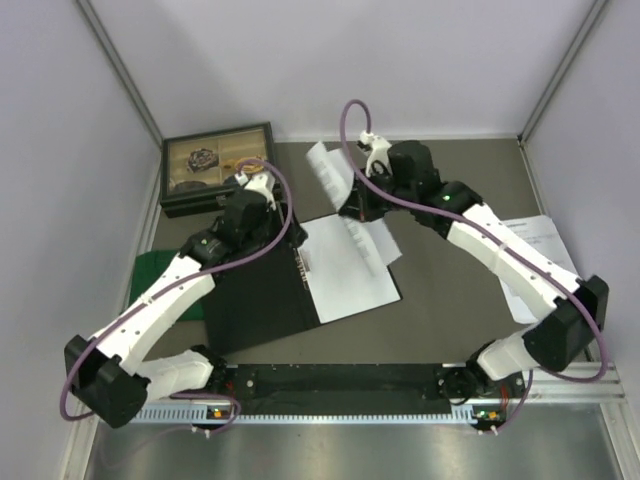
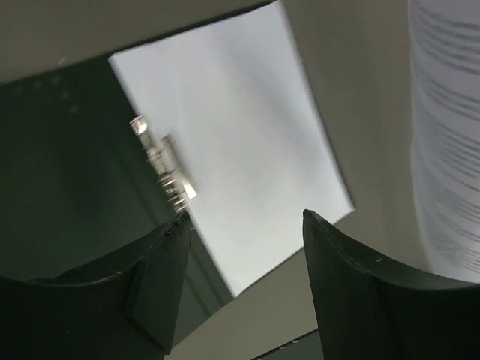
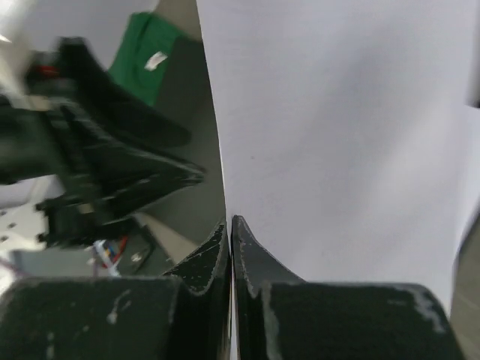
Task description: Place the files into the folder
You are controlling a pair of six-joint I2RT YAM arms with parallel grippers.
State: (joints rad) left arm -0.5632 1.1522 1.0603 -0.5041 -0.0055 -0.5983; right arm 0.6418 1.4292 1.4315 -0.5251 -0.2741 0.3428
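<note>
Three sheets, one folder: the right gripper is pinched tight on one sheet, while the left gripper is spread wide and empty.
The pinched sheet is lifted off the counter, its edge caught between the right gripper's closed fingertips. Under the left gripper lies the single open folder, black inside, with one metal clip at its spine and a second sheet flat on its right half. A third sheet lies beneath the right arm, well apart from both grippers. One black box sits just beyond the left gripper, and one green cloth lies off to its left.
</note>
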